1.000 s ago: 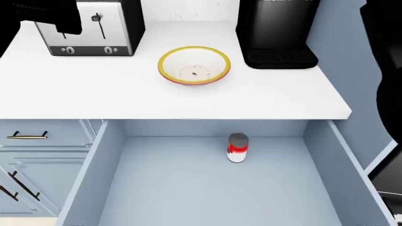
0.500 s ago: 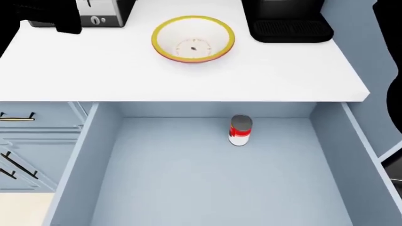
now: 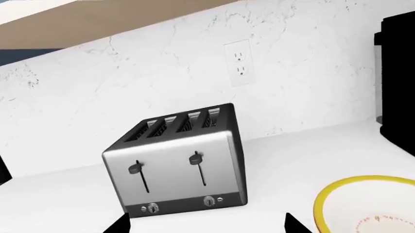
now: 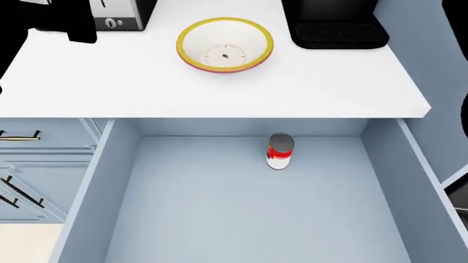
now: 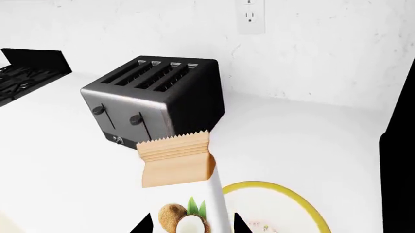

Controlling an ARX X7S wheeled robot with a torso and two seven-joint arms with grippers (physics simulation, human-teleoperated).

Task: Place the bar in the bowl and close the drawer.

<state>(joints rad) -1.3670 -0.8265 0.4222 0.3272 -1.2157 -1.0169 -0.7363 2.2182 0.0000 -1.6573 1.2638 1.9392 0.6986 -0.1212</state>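
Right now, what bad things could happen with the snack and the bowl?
The bar sticks up from the right gripper, and the bowl lies off to one side, so dropped now it might miss. The open drawer holds an upright can that could topple when it shuts.

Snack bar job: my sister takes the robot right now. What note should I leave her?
The left hand is open and empty, facing the toaster.
The right hand is shut on the bar, near the bowl.
The bowl sits on the counter without the bar; the drawer is open, a can inside.
Done: bar grasped. Left: put it in the bowl, close the drawer.
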